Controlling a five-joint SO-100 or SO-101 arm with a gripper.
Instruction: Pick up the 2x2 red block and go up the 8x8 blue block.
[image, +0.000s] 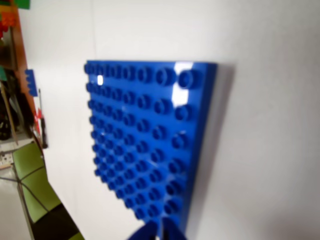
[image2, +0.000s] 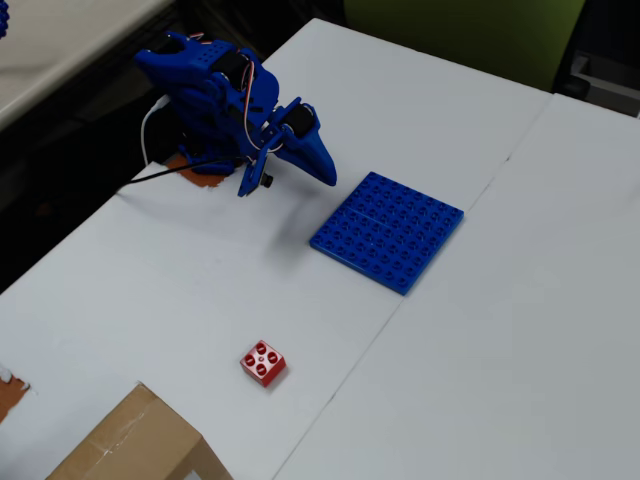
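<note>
lying well apart: red block (image2: 263, 362), claw (image2: 325, 172).

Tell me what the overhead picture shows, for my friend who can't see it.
A small red block sits alone on a white table, with nothing holding it. Farther back lies a flat blue studded plate, and a blue robot arm is folded up behind it, its pincer empty.

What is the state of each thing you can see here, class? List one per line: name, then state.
2x2 red block: lying free on the white table, studs up, not gripped.
8x8 blue block: flat on the table, studs up, nothing on it.
gripper: fingertips together, holding nothing, beside the blue block.
cardboard box: at the table's near edge, partly out of frame.
</note>
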